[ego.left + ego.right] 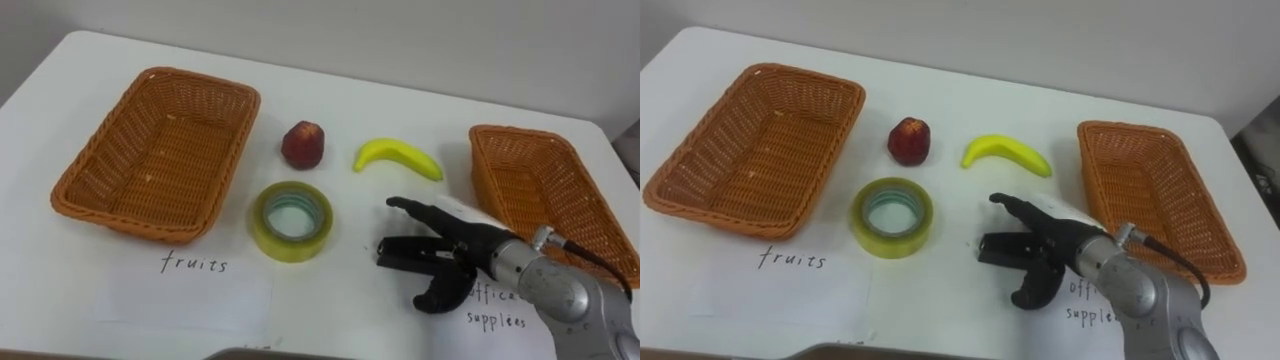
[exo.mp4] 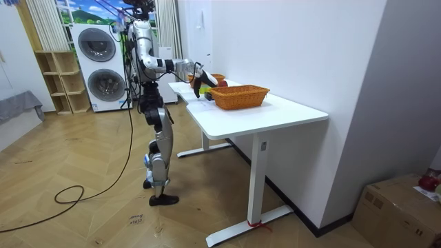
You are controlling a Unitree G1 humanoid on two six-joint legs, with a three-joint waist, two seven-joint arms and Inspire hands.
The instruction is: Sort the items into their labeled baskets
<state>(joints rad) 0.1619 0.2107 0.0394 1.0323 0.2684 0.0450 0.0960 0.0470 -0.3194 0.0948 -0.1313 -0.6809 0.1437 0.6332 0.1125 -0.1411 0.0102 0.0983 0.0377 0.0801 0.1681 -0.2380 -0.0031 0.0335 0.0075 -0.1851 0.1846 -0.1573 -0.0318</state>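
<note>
A red apple [image 1: 302,145] and a yellow banana [image 1: 398,157] lie on the white table between two wicker baskets. A roll of yellowish tape [image 1: 291,221] lies flat just in front of the apple. The large left basket [image 1: 128,221] is empty and has a paper in front of it marked fruits. The right basket [image 1: 482,172] is empty too; its paper reads office supplies. My right hand [image 1: 455,255] hovers low over the table in front of the banana, right of the tape. Its dark fingers are spread and point left, holding nothing.
The fruits label [image 1: 195,264] and the office supplies label [image 1: 497,308] lie near the front edge. In the room view I stand at the table's long front side, with washing machines [image 2: 100,65] behind me.
</note>
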